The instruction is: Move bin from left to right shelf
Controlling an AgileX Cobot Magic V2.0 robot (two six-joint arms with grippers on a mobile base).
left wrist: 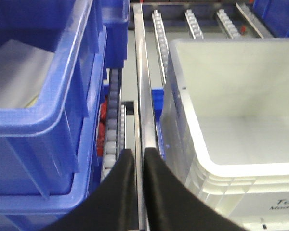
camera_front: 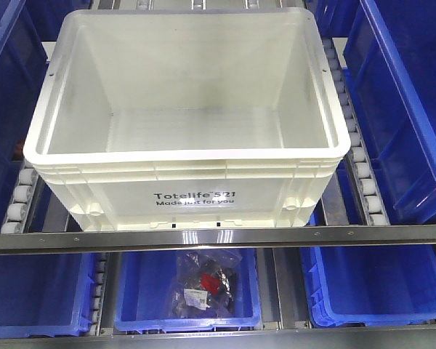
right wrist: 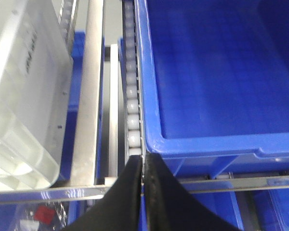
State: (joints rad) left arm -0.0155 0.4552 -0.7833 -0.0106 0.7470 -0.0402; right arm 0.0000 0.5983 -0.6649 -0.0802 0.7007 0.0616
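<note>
I see the bin, a white, smooth plastic crate with ribbed rim and black print, on roller tracks just behind the steel rail. Glossy blue bins crowd both its sides behind that rail. The left gripper and right gripper are pinched closed, holding nothing.

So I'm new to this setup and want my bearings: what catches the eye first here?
The big empty white crate fills the middle of the upper shelf, sitting on roller tracks, with black lettering on its front. Blue bins crowd it on both sides and below, and the bin under it holds a clear bag with something red and black inside.
</note>
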